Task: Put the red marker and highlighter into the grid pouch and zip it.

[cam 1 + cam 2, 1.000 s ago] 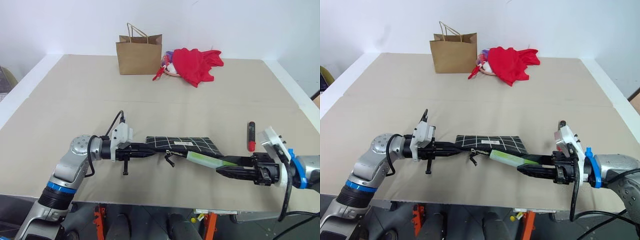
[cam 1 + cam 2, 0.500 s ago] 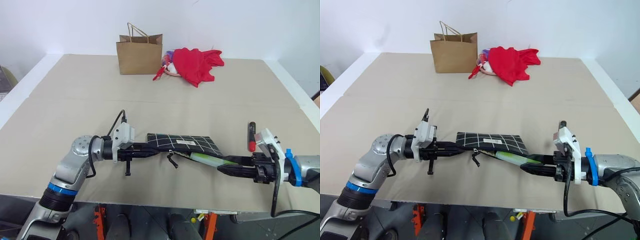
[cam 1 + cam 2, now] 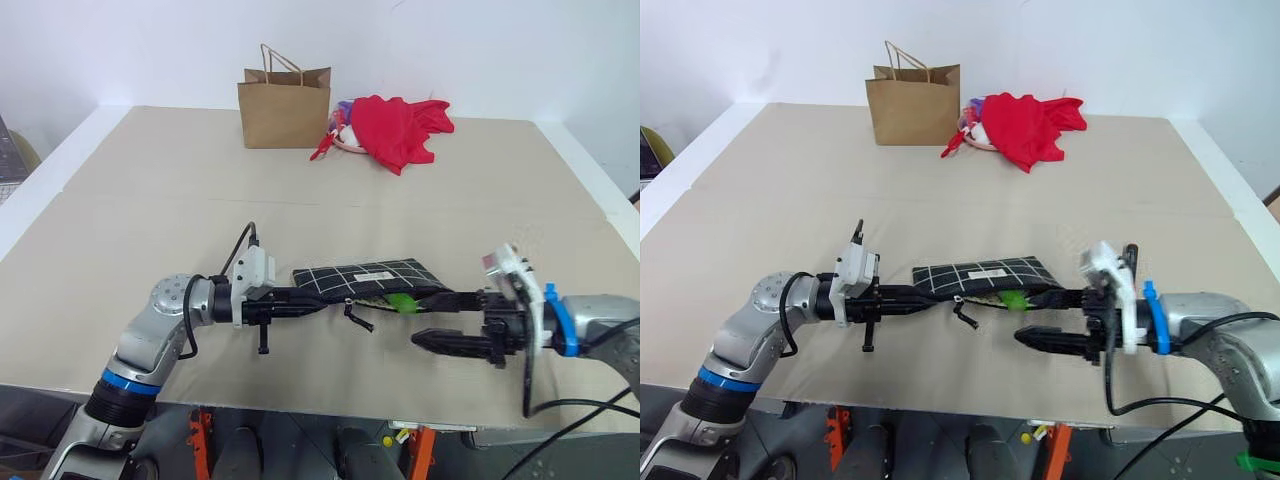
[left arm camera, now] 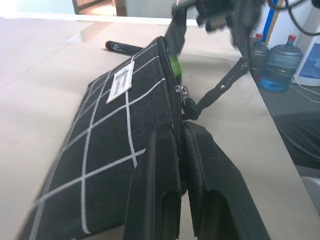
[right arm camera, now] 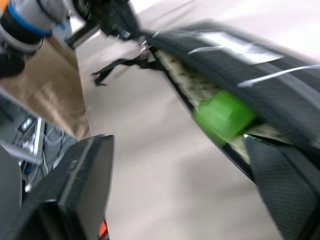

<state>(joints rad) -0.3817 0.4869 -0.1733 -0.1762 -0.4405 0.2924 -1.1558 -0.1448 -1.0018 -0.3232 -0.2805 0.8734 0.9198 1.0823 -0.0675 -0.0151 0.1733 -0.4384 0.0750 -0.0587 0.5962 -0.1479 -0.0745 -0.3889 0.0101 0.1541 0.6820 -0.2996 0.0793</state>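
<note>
Since a second ago the highlighter (image 3: pixel 403 301) has slid almost wholly into the pouch (image 3: pixel 365 277), released by the right jaws, now spread at its 3 o'clock mouth, while the left jaws pinch the 9 o'clock end to steady it.

Highlighter (image 3: pixel 404 300) now inside pouch (image 3: pixel 365 277), released.
</note>
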